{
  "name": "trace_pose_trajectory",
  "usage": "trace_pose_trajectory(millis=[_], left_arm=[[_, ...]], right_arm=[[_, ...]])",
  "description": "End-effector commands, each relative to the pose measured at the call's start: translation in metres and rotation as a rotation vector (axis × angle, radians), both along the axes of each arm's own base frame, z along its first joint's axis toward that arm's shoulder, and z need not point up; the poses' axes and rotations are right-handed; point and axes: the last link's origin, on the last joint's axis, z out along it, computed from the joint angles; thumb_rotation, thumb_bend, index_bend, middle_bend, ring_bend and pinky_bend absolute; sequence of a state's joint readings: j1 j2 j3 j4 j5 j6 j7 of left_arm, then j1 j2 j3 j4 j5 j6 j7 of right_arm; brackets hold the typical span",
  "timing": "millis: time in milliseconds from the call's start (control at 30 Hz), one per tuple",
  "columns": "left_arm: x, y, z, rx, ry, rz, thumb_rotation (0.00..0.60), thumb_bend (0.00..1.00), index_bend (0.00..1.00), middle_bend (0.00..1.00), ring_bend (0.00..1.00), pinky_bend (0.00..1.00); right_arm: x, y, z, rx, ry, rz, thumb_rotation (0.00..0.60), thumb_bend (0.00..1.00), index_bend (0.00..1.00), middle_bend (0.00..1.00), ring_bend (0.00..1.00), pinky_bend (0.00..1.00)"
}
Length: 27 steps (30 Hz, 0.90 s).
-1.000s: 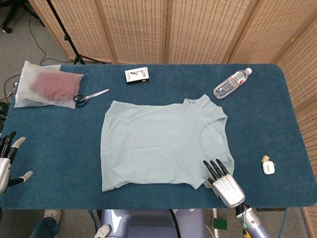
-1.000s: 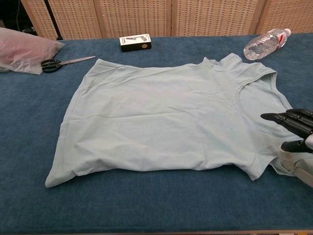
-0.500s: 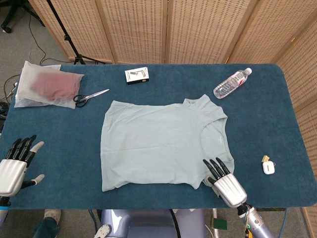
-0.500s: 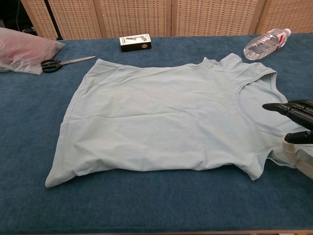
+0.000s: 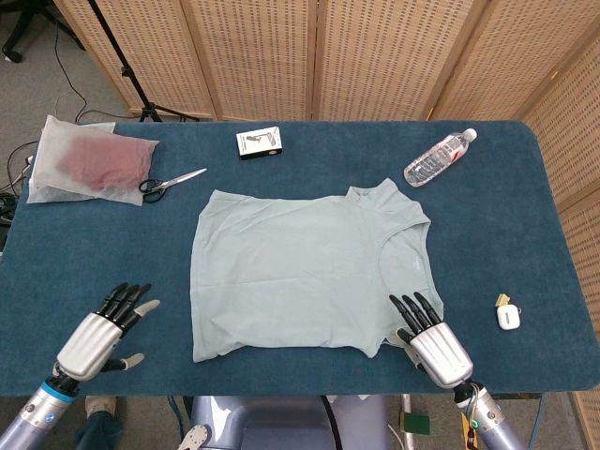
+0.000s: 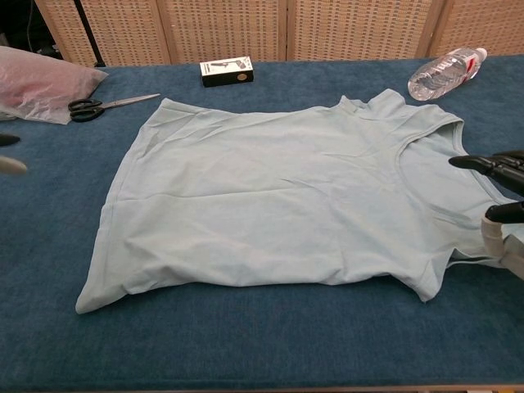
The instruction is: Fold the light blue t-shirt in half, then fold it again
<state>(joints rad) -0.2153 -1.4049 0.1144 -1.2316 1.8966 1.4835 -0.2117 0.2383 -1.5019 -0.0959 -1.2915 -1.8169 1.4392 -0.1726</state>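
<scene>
A: Where is the light blue t-shirt (image 5: 305, 272)?

B: In the middle of the head view, spread flat and unfolded on the blue desk (image 5: 525, 234). Its neck and sleeves point toward the right of the frame, its hem toward the left. The cloth shows a few shallow wrinkles near the lower edge.

A: And the robot hands?

B: The right robot hand (image 5: 429, 339) sits at the lower right of the head view, by the lower sleeve of the shirt. Its dark fingertips (image 5: 410, 306) are straight and spread, lying over the sleeve's edge; whether they press or hold the cloth I cannot tell. The chest view catches it only at the right border (image 6: 503, 192).

A: The left one?

B: The left robot hand (image 5: 101, 331) is at the lower left of the head view, over bare desk and well apart from the shirt's hem. Its fingers are spread wide and it holds nothing.

A: What else lies on the desk?

B: Scissors (image 5: 171, 182) with black handles at the upper left, just beside a white bag (image 5: 89, 159) with something reddish inside. A small black and white box (image 5: 259, 142) sits above the shirt near the far edge. A clear plastic bottle (image 5: 439, 157) lies on its side at the upper right. A small white object (image 5: 507, 315) rests near the right edge.
</scene>
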Motion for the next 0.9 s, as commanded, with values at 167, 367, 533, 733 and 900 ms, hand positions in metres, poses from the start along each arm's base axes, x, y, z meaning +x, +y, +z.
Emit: trace_pose_trajectory(millis=[167, 367, 533, 733, 900], left_arm=[[0.006, -0.005, -0.03, -0.093, -0.024, -0.043, 0.6, 0.0, 0.32, 0.0, 0.0, 0.0], [0.006, -0.01, -0.043, -0.111, -0.039, -0.049, 0.6, 0.0, 0.4, 0.0, 0.0, 0.0], [0.007, -0.01, -0.051, -0.105, -0.047, -0.046, 0.6, 0.07, 0.4, 0.0, 0.0, 0.0], [0.011, -0.008, -0.058, -0.103, -0.066, -0.038, 0.6, 0.11, 0.41, 0.0, 0.0, 0.0], [0.015, -0.007, -0.065, -0.113, -0.092, -0.039, 0.6, 0.13, 0.41, 0.0, 0.0, 0.0]], right_arm=[[-0.001, -0.002, 0.0, -0.002, 0.001, -0.006, 0.6, 0.54, 0.68, 0.0, 0.0, 0.0], [-0.002, -0.003, 0.0, -0.004, 0.011, -0.012, 0.6, 0.54, 0.68, 0.0, 0.0, 0.0], [-0.003, -0.004, 0.0, -0.007, 0.013, -0.013, 0.6, 0.54, 0.68, 0.0, 0.0, 0.0], [-0.003, -0.004, 0.0, -0.008, 0.016, -0.014, 0.6, 0.54, 0.68, 0.0, 0.0, 0.0], [-0.004, -0.005, 0.0, -0.014, 0.018, -0.018, 0.6, 0.57, 0.68, 0.0, 0.0, 0.0]])
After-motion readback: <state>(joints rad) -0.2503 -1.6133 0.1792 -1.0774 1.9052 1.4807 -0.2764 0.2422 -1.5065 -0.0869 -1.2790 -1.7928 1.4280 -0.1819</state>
